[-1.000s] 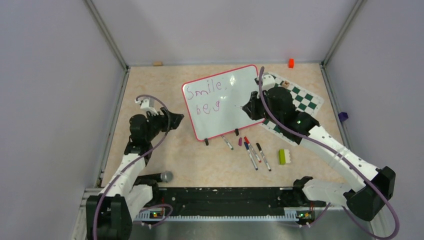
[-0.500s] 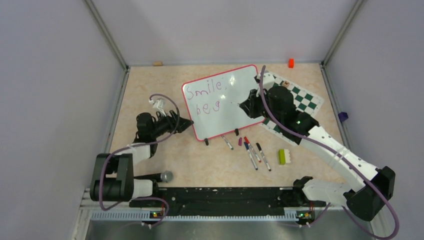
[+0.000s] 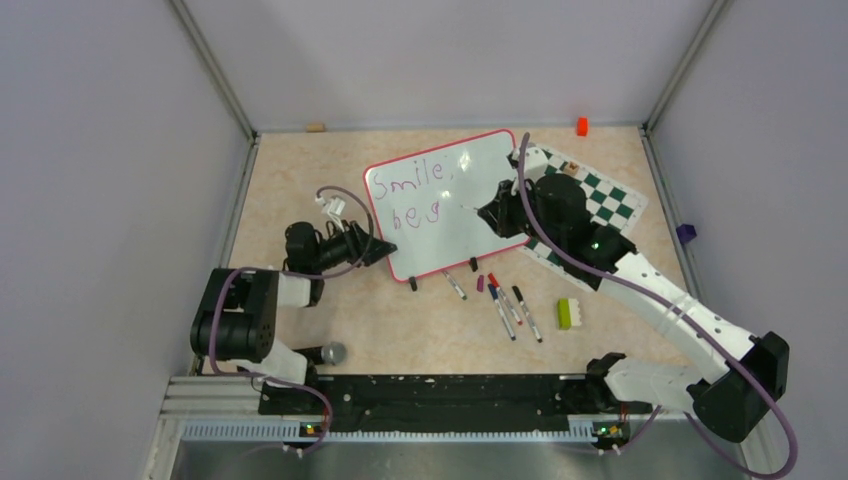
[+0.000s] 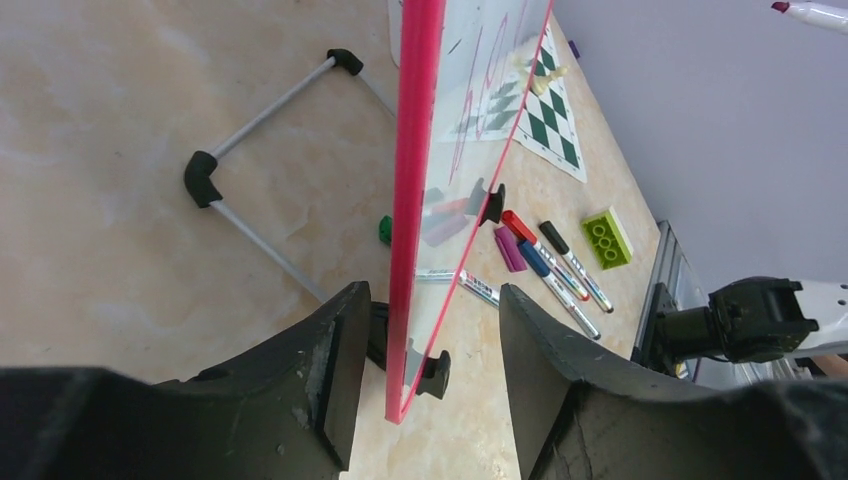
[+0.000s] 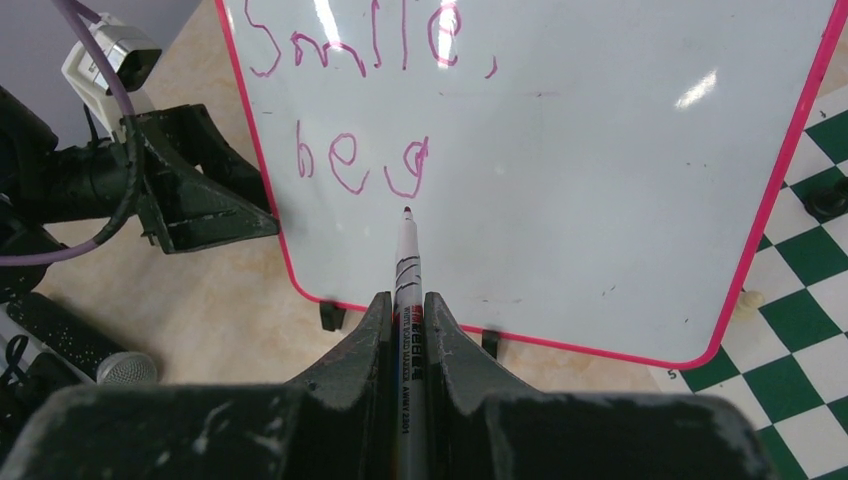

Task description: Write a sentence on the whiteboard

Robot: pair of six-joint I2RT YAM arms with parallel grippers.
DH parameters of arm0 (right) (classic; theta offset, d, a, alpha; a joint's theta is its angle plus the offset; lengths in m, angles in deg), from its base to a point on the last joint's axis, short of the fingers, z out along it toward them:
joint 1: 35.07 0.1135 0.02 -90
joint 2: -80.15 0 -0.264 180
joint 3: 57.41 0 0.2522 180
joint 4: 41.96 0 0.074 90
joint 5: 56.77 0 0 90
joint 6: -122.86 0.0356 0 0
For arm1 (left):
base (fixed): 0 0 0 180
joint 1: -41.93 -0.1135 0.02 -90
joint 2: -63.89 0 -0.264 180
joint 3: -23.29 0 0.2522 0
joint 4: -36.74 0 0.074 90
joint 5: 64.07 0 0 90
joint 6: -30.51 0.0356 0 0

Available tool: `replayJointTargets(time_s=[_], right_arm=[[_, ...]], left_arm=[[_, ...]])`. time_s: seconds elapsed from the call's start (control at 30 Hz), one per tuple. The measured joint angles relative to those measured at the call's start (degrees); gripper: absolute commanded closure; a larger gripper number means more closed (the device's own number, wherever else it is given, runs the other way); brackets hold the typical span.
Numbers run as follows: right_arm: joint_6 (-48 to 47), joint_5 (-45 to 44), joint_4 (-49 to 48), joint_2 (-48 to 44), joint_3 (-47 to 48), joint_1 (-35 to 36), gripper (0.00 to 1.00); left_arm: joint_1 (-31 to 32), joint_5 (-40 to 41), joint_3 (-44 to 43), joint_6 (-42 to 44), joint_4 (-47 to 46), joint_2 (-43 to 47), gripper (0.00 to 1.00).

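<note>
The whiteboard [image 3: 455, 215] stands tilted on its black feet mid-table, pink-rimmed. The sentence [image 3: 410, 190] on it reads "Smile," above "be g" in purple [image 5: 365, 160]. My right gripper [image 3: 490, 212] is shut on a white marker [image 5: 407, 270], whose tip sits just under the "g"; whether it touches the board [image 5: 600, 180] I cannot tell. My left gripper [image 3: 385, 248] is open, with its jaws either side of the board's left rim [image 4: 415, 180] near the lower corner. There is a gap on both sides in the left wrist view [image 4: 430, 300].
A green-and-white chess mat [image 3: 605, 195] lies under the board's right side. Several loose markers [image 3: 510, 305] and a green brick [image 3: 567, 313] lie in front of the board. A microphone [image 3: 325, 353] rests by the left base. An orange block [image 3: 581, 126] sits at the back wall.
My left arm has swung right to the board's lower left corner, and its jaws now straddle the rim, somewhat narrower. The right gripper and marker have barely moved.
</note>
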Motion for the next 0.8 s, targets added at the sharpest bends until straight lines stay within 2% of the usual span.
replayJointTargets(time_s=[0.17, 0.23, 0.5, 0.8], right_arm=[[-0.5, 0.0, 0.0, 0.0, -0.4, 0.0, 1.00], [-0.7, -0.9, 0.0, 0.0, -0.4, 0.0, 1.00], [-0.7, -6.1, 0.0, -1.1, -0.4, 0.0, 1.00], [-0.7, -3.9, -0.1, -1.5, -0.6, 0.0, 1.00]], left_arm=[[1.3, -1.6, -2.6, 0.5, 0.0, -3.0, 0.80], [1.4, -2.6, -4.0, 0.6, -0.1, -4.5, 0.98], [1.6, -8.4, -7.9, 0.5, -1.9, -8.9, 1.00], [1.4, -10.3, -9.7, 3.0, 0.5, -10.0, 1.00]])
